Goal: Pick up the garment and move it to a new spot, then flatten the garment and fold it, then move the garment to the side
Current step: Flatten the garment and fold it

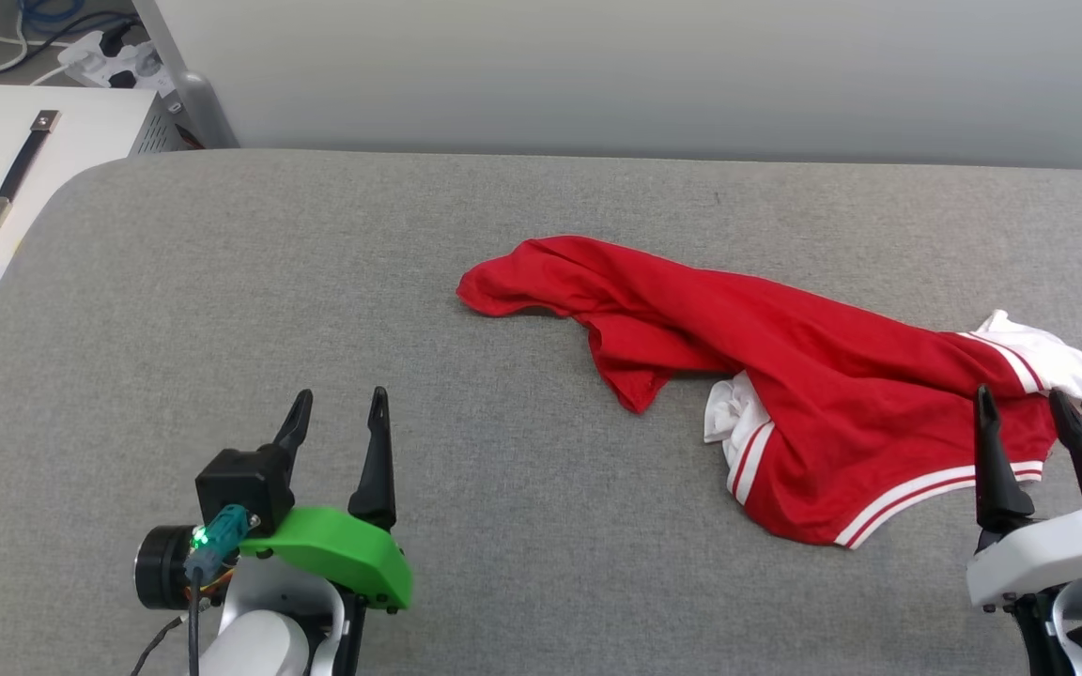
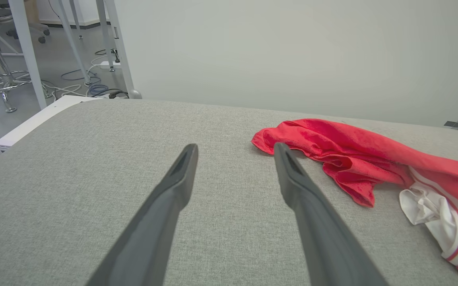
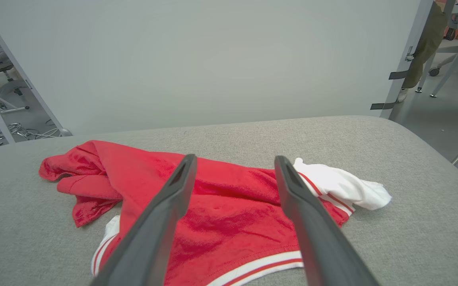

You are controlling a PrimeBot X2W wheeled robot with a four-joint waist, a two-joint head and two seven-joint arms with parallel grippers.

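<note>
Head view: the garment (image 1: 813, 376) lies crumpled on the grey table (image 1: 316, 282) just ahead of my right gripper (image 1: 1020, 396); it and my left gripper (image 1: 340, 394) stand wide open and empty, so flattening, folding and setting aside are not yet done.

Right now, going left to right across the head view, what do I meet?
From the left: white box with a black handle → left tool → garment. The right tool overlaps the garment's right end in this picture, so I leave it out of the order.
</note>
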